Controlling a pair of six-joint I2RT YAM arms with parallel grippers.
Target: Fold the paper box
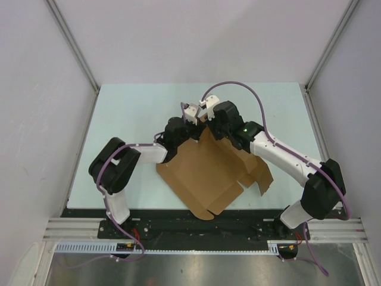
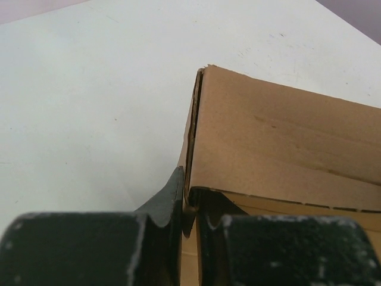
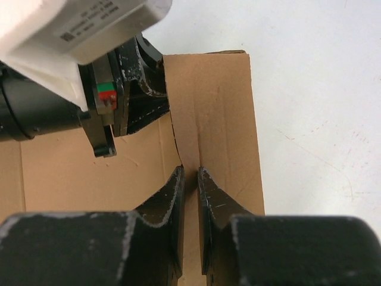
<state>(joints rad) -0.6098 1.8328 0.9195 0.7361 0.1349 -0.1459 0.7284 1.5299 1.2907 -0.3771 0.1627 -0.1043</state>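
a pale worktop is seen, closed in by plain grey walls with metal posts at the corners. the paper box is found near the middle of the worktop, between the two arms. it is a brown cardboard sheet partly folded with its sides standing up, its loose flaps spread toward the near edge, with a flap at its far side lifted off the surface.

the step in hand is judged to be the raising and creasing of that far flap. it would be done well if the flap were turned along its scored line rather than across the board. both hands should be moved together at one pace, so that the panel is not twisted or torn. the pinch should be held close to the edge. the flat part of the sheet should be watched, since nothing is seen pressing it down and it may be dragged or lifted with the flap.

the left hand is extended from the left over the sheet. its jaws are drawn narrow, and the upright cardboard edge is caught between them at a corner. the right hand is extended from the right, with the forearm stretched above the sheet's right side. its jaws are likewise narrow and closed on the flap's edge. the two hands are set just beside each other at the far edge of the sheet.
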